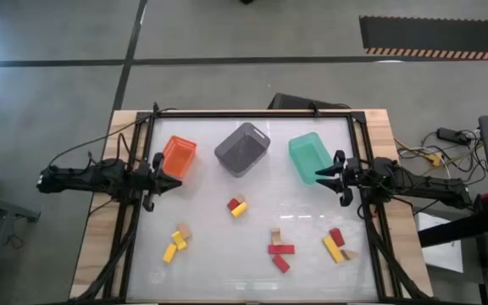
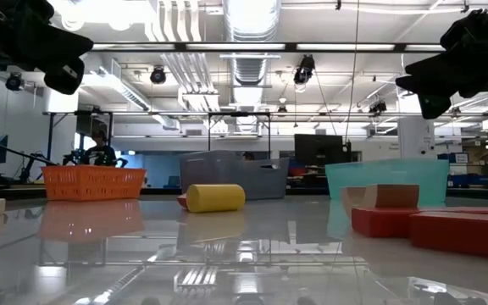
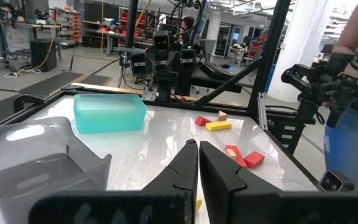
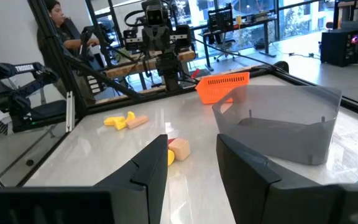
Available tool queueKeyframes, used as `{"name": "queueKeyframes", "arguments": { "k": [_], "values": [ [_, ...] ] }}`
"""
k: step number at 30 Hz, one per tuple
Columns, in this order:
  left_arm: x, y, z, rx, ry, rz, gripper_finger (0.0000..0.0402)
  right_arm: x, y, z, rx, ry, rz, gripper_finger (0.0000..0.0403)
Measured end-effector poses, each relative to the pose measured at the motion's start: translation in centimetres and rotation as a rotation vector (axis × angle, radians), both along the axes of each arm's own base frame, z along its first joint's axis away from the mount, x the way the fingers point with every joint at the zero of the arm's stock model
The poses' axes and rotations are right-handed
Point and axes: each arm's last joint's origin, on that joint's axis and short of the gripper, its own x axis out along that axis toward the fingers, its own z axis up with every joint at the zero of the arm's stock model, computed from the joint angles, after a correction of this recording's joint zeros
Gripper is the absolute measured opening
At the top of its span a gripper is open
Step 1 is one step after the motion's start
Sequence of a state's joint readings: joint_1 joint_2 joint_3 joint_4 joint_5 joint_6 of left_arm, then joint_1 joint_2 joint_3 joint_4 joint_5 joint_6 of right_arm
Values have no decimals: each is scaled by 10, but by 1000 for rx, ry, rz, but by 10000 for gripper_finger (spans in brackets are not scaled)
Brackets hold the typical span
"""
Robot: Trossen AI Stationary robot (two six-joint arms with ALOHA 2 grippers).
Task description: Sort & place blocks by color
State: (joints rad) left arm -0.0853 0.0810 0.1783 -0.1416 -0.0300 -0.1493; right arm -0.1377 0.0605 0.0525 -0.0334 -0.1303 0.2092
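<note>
Blocks (image 1: 282, 251) lie scattered on the table (image 1: 202, 246), in front of the orange bin (image 1: 179, 156), grey bin (image 1: 243, 148) and green bin (image 1: 309, 157); none is in a bin. Left gripper (image 1: 174, 181) hangs beside the orange bin, fingers pressed together and empty. Right gripper (image 1: 318, 175) hangs by the green bin, fingers spread, empty

You have three bins (image 1: 243, 149) on the desk (image 1: 202, 237): one orange, one grey, one green. Blocks (image 1: 281, 249) number about a dozen: red, yellow, tan. Two arms.
</note>
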Motion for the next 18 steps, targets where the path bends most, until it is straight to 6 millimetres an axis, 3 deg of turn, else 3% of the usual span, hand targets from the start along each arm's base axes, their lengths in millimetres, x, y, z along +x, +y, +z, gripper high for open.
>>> {"name": "queueKeyframes", "arguments": {
  "k": [18],
  "values": [
    [0,0,0,0,0,0,0,0,0,6,-9,-66,0,128]
  ]
}}
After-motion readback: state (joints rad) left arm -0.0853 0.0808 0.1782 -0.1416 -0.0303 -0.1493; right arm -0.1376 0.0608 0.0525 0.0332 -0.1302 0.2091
